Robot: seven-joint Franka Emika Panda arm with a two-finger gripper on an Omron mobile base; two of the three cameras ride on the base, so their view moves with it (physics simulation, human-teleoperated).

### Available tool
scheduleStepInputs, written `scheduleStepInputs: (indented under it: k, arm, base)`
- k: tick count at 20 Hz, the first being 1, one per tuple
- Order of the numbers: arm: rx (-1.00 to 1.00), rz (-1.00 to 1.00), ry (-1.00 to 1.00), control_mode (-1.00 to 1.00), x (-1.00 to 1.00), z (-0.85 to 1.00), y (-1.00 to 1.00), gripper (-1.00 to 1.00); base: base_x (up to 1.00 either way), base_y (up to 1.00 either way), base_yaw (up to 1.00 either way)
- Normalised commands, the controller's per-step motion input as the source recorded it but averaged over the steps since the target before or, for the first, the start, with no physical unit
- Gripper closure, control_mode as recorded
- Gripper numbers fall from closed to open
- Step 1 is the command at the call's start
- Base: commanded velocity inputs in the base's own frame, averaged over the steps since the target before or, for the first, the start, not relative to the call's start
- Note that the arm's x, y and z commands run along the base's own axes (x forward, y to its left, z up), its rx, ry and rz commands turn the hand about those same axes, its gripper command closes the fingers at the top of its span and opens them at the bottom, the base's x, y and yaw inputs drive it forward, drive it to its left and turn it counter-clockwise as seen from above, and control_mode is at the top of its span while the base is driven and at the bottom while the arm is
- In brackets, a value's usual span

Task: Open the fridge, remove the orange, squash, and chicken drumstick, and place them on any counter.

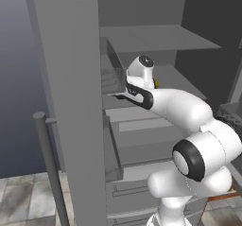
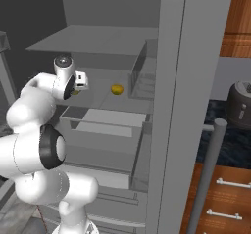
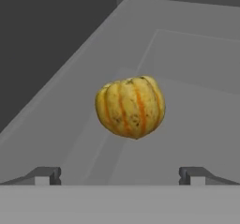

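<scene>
The fridge (image 1: 71, 102) stands with both doors swung open, and my arm reaches onto a middle shelf (image 2: 105, 98). In the hand view a squash (image 3: 130, 107), yellow with orange stripes, lies on the grey shelf straight ahead. It sits a short way beyond my gripper (image 3: 119, 178), which is open with nothing between its fingertips. In the right base view a small yellow-orange piece (image 2: 116, 89) lies on the shelf to the right of my hand (image 2: 78, 81). It is too small to tell whether it is the squash or the orange. The chicken drumstick is out of view.
The open right door (image 2: 171, 105) with its bar handle (image 2: 208, 174) stands close on the right, and the left door's handle (image 1: 47, 163) is at the left. Beyond the right door are the black counter (image 2: 223, 145), a dark round appliance (image 2: 240, 105) and wooden drawers (image 2: 225, 198). Fridge drawers (image 1: 142, 140) sit below the shelf.
</scene>
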Motion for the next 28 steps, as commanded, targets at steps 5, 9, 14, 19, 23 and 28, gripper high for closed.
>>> scheduleStepInputs:
  k: [5, 9, 14, 19, 23, 28]
  arm:
    - [0.00, 0.00, 0.00, -1.00, 0.21, -0.16, 0.00, -1.00]
    - [0.00, 0.00, 0.00, -1.00, 0.24, -0.16, 0.07, -1.00]
    - [0.00, 0.00, 0.00, -1.00, 0.26, -0.16, 0.08, -1.00]
    - [0.00, 0.00, 0.00, -1.00, 0.33, -0.09, 0.05, -1.00]
    - [0.00, 0.00, 0.00, -1.00, 0.33, -0.06, 0.01, -1.00]
    - [0.00, 0.00, 0.03, -1.00, 0.06, -0.20, 0.09, -1.00]
  base:
    - [0.00, 0.00, 0.00]
    - [0.00, 0.00, 0.00]
    - [0.00, 0.00, 0.00]
    - [0.00, 0.00, 0.00]
    - [0.00, 0.00, 0.00]
    - [0.00, 0.00, 0.00]
